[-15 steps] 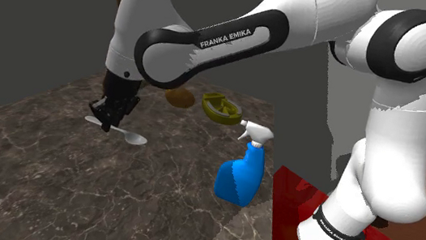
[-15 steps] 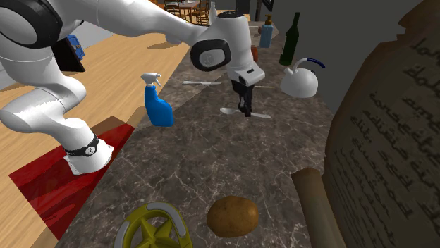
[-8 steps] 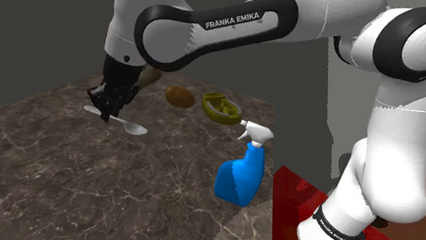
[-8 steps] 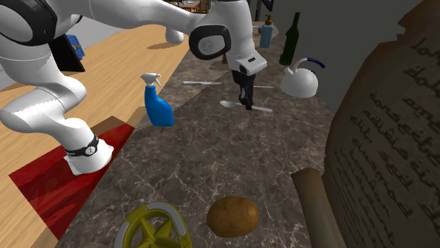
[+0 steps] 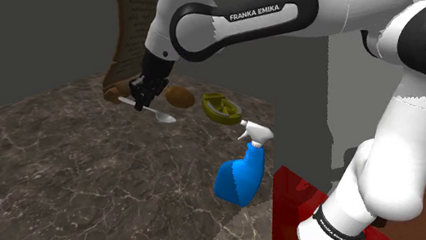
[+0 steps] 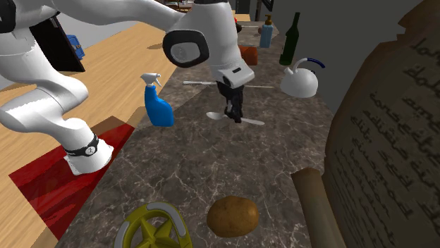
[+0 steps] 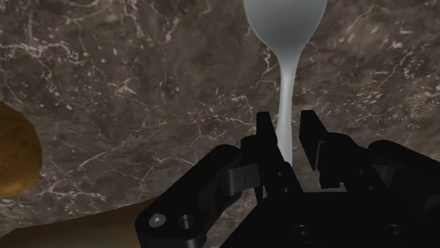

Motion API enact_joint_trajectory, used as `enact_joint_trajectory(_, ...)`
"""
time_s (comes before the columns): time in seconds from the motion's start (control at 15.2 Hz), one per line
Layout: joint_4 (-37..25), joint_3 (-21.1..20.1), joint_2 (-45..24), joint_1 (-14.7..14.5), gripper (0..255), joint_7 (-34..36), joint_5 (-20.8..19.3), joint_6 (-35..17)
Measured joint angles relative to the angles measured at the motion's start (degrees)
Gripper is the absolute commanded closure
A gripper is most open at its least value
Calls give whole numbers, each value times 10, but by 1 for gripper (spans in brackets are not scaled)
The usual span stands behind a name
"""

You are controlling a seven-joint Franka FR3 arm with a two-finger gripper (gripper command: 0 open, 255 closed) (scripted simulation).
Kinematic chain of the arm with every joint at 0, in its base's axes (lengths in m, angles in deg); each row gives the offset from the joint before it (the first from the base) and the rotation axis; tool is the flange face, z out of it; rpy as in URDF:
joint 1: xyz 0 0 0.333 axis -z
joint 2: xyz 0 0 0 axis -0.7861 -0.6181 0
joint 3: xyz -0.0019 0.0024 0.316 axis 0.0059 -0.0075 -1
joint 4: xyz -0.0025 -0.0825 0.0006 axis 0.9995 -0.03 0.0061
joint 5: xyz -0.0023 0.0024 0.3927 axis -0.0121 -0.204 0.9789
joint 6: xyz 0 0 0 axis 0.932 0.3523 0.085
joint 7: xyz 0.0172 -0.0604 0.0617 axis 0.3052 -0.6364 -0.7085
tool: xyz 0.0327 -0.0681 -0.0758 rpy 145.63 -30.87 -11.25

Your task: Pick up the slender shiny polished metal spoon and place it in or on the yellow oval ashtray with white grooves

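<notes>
- Nearest the stand, the blue spray bottle (image 5: 240,175) stands where it stood a second ago, at the edge of the bench (image 5: 74,182).
- Beyond it, the tool (image 5: 143,91) is clenched on the thin handle of the spoon (image 5: 159,113). The wrist view has the pale stem running up between the black fingers (image 7: 266,130) to the bowl.
- In the last second the arm has lifted the spoon off the dark marble and swung it toward the shoulder view's right. It now hangs clear of the bench, roughly level, bowl leading.
- So the pick looks done to me, and this is the carry.
- Just past the spoon's bowl lies the brown potato (image 5: 178,96), unmoved, with the yellow ashtray (image 5: 219,108) beside it and not yet reached.
- I'd judge the arm must pass over or round the potato before lowering the spoon.
</notes>
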Motion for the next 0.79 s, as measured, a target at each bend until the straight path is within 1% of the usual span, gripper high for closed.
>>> enact_joint_trajectory(0.07, 3, 4, 4, 8, 255, -14, 6, 2)
enact_joint_trajectory(0.4, 67, 27, 57, 50, 255, -98, 46, -5)
enact_joint_trajectory(0.79, 101, 61, 93, 90, 255, -188, 77, 6)
